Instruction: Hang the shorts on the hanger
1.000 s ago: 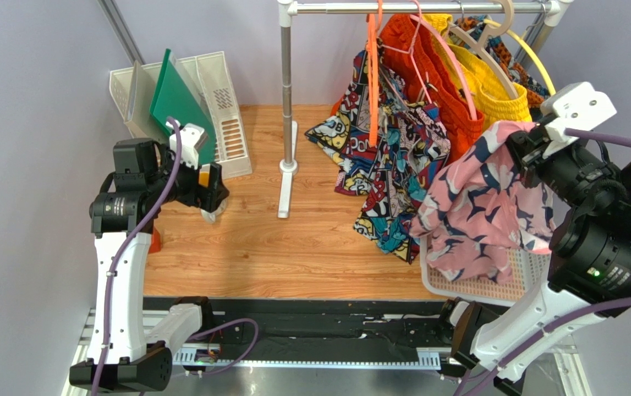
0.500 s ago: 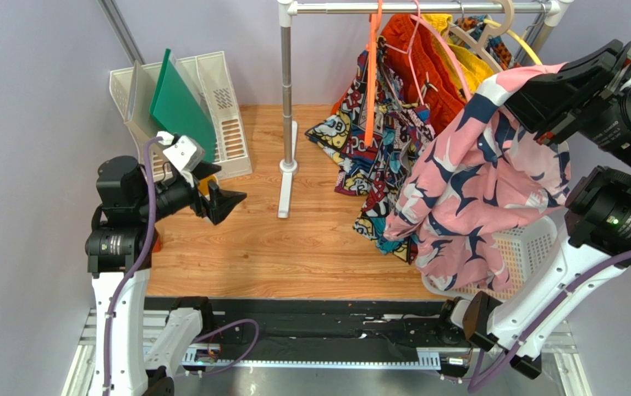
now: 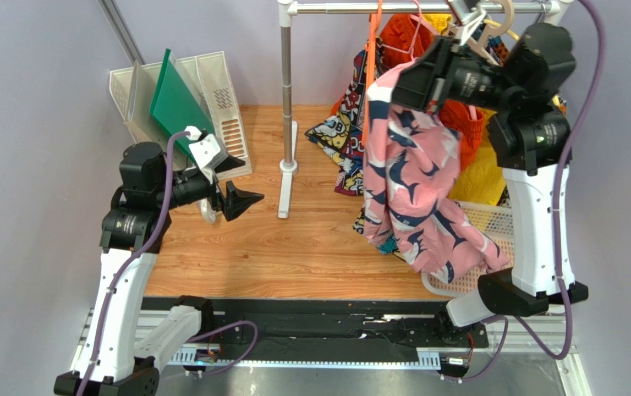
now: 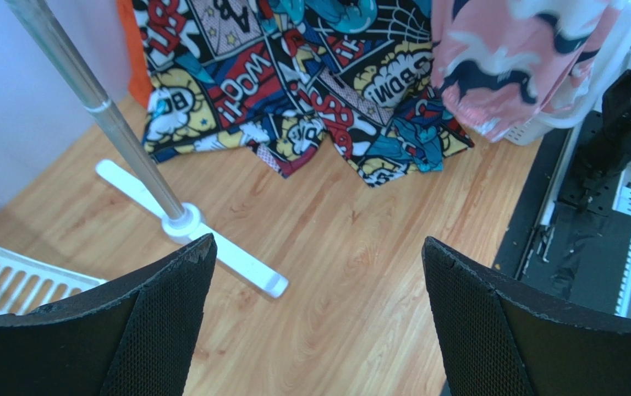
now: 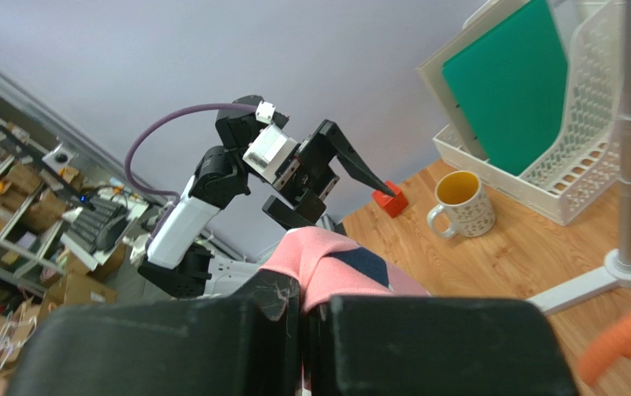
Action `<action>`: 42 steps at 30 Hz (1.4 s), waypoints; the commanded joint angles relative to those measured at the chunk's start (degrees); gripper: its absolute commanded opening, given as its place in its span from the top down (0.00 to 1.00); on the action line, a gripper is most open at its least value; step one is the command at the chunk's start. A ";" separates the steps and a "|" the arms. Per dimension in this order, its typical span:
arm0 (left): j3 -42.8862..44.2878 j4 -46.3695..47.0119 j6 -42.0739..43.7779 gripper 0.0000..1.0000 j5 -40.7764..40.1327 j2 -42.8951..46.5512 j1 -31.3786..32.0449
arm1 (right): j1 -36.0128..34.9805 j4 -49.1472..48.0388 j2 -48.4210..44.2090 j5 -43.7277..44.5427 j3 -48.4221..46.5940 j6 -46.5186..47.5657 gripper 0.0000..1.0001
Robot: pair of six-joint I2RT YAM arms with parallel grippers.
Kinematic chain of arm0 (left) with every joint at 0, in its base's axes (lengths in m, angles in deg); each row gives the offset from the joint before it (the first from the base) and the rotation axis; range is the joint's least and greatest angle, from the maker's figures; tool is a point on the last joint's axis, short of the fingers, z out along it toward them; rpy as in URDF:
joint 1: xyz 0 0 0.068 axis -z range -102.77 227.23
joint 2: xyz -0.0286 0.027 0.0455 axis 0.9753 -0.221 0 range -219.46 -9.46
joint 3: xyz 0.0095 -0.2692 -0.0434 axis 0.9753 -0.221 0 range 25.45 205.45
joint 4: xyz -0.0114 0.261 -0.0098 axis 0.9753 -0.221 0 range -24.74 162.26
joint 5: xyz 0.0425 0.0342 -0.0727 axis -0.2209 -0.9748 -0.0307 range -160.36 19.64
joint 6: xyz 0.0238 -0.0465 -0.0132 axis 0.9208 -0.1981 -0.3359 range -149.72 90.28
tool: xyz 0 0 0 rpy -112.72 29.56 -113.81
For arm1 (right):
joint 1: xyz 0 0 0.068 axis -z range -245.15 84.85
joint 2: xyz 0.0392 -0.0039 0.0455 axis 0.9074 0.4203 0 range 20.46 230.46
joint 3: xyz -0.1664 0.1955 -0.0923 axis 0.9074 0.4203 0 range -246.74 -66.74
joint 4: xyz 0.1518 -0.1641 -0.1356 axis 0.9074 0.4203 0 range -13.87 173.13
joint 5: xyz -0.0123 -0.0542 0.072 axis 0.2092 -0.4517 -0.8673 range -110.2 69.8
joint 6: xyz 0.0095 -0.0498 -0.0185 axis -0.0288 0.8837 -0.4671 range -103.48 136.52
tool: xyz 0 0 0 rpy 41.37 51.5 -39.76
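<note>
Pinches right-hand jaws shut on a fold of the shorts (image 3: 405, 177), right gripper (image 3: 397, 85) high up by the clothes rail (image 3: 335, 7). Lets the pink, bird-printed cloth hang in one long drape just beside the orange hanger (image 3: 372, 82), hooked on that rail, lower end by the white basket (image 3: 496, 223). Shows comic-print shorts (image 3: 339, 140) hanging behind. Spreads left-hand jaws wide and empty, left gripper (image 3: 240, 181) well above the wooden table (image 3: 294, 247), well apart from the clothes and aimed toward the rail stand's foot (image 4: 186, 227). Frames a mug (image 5: 459, 202) standing beside the file rack (image 3: 219, 99) at the table's far left.
</note>
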 commanded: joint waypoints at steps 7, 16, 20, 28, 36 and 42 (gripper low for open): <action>-4.90 6.76 -5.27 0.02 -1.39 6.96 0.27 | -26.84 6.27 4.35 17.82 -15.09 18.43 1.00; -9.21 2.38 -5.30 0.02 -3.49 9.60 0.18 | -30.55 5.00 10.61 17.02 -14.76 20.34 1.00; -10.00 -1.76 0.77 0.02 -7.62 10.40 -0.26 | -29.76 12.92 0.29 22.71 2.69 32.29 1.00; -7.63 -13.28 10.98 0.02 -11.15 3.37 -0.34 | -22.39 19.16 -21.81 35.04 53.42 55.76 0.65; -6.93 -15.04 8.36 0.03 -12.73 -1.55 -0.78 | -21.40 26.02 -21.66 37.42 61.38 68.78 0.00; -6.58 -15.92 7.29 0.04 -9.48 -3.41 -5.44 | -31.51 26.82 -19.28 33.99 56.27 69.31 0.00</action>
